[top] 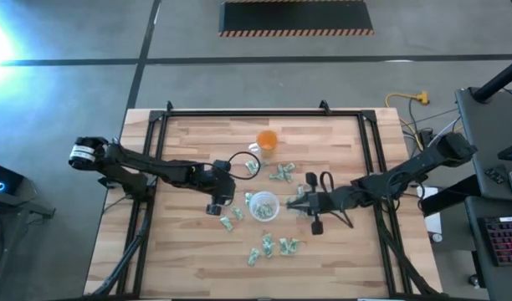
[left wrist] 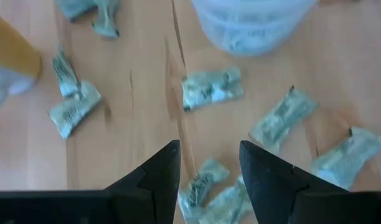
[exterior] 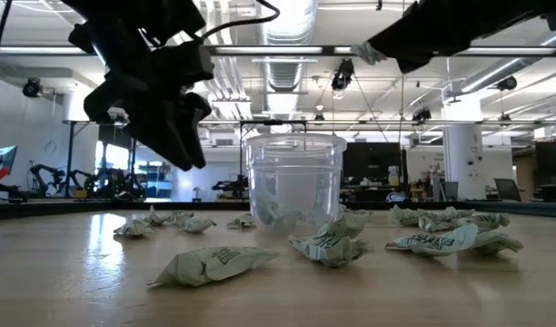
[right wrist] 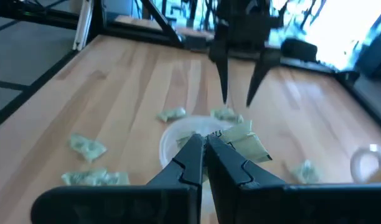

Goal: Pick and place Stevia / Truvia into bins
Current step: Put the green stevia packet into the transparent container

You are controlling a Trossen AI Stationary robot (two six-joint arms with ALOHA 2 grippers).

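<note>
Left gripper (top: 227, 194) hovering open, empty, above sachets (left wrist: 210, 89) just left of cup (top: 263, 206); right gripper (right wrist: 204, 144) pinched shut on a sachet (right wrist: 245, 140), poised just right of cup rim, other sachets scattered around

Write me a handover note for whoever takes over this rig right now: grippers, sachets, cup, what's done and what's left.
Right gripper: shut on a sachet, beside the clear cup.
Left gripper: open, empty, above loose sachets on the cup's other side.
Done: a few sachets appear to lie inside the cup.
Left: drop the held sachet in; about a dozen sachets lie scattered on the table. The orange cup is not the target.
</note>
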